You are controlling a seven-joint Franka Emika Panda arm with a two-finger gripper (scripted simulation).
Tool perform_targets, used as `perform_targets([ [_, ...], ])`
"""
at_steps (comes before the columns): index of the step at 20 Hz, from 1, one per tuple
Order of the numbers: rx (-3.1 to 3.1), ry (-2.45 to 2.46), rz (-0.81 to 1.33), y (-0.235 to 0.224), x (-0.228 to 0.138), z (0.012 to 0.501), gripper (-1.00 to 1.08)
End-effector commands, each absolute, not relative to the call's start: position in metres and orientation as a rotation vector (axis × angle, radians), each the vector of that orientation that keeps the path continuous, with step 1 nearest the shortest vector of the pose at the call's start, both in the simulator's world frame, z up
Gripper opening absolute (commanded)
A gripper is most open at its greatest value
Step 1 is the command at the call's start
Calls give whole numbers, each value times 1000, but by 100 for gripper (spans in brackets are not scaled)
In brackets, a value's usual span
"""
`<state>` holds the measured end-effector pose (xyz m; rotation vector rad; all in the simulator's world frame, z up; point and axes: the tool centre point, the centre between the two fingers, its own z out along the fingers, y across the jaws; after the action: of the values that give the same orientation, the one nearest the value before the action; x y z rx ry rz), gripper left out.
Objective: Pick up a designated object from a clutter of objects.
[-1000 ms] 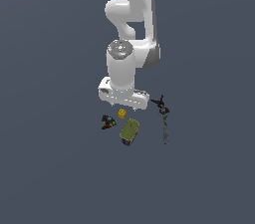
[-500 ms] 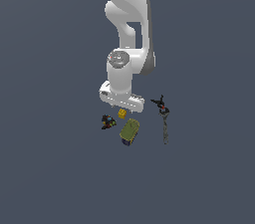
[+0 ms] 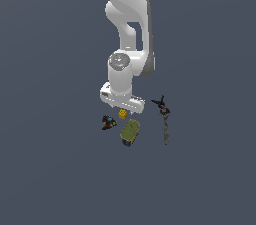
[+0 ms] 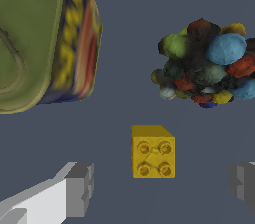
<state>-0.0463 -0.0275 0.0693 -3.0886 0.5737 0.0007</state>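
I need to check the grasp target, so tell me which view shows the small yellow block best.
The wrist view: the yellow block fills only a small part of the frame but is clear, its four studs visible, lying between the open gripper fingers. In the exterior view the yellow block is only a tiny speck beneath the gripper.

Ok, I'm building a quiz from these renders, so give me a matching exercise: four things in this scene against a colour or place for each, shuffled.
Things:
1. cube
2. oblong block
3. lump
4. rod

Descriptions:
A. thin, grey, farthest toward the exterior view's right
B. yellow with four studs, between the open gripper fingers
C. olive-green
D. dark, with many coloured blobs

Pairs: 1-B, 2-C, 3-D, 4-A
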Motion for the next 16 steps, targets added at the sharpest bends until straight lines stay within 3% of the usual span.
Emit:
perform_targets([
  [1, -3089, 575, 1, -28, -47, 63, 100],
  [15, -3088, 578, 0, -28, -47, 22, 100],
  [16, -3088, 578, 0, -28, -47, 22, -100],
])
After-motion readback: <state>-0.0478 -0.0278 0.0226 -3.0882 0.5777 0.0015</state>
